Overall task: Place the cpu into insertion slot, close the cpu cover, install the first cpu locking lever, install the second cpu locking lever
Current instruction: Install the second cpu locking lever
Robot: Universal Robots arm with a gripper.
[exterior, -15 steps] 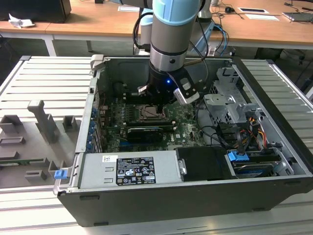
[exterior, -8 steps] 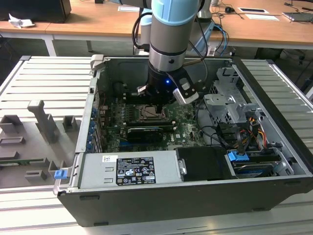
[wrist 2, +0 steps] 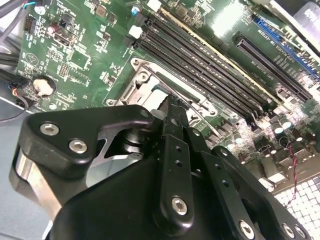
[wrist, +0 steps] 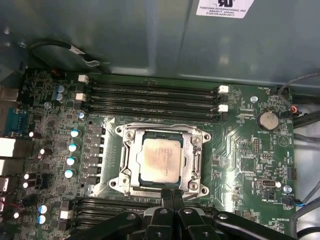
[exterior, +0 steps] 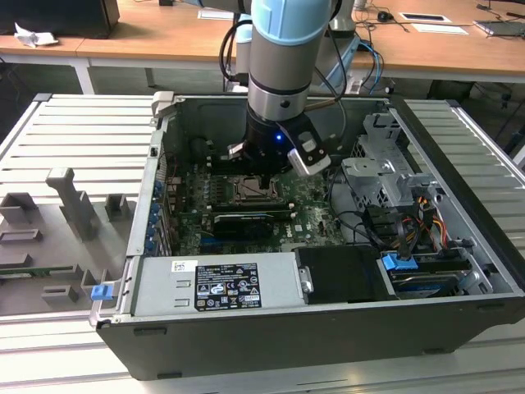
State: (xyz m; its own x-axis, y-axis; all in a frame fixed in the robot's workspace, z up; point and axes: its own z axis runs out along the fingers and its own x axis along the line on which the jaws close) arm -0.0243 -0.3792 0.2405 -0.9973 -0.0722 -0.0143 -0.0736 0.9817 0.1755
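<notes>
Jaws first: in the first wrist view the black metal gripper point(wrist: 172, 196) has its two fingers pressed flat together with no gap and nothing between them, the tips sitting at the near edge of the socket assembly. In the second wrist view the same gripper point(wrist 2: 171, 106) reaches down to that edge, its closed tips at or just above the metal frame; whether they touch it cannot be told.

Just beyond the tips lies the thin square silvery metal cpu cover point(wrist: 162, 157), folded down flat over the square black-rimmed insertion slot point(wrist: 136, 157), of which little more than a dark margin shows inside the frame. Through the cover's cut-out centre shows the small flat square cpu point(wrist: 160, 156) with its dull grey, slightly discoloured metal top, seated level in the socket.

Past the socket run four long black memory slots point(wrist: 150, 97) with white end clips, all on the green motherboard point(wrist: 240, 150); a round silver coin cell point(wrist: 267, 119) sits off to one side.

In the exterior view the light-blue and grey robot arm point(exterior: 283, 57) descends into the open black computer case point(exterior: 271, 336), which rests on a ribbed grey surface point(exterior: 74, 131).
</notes>
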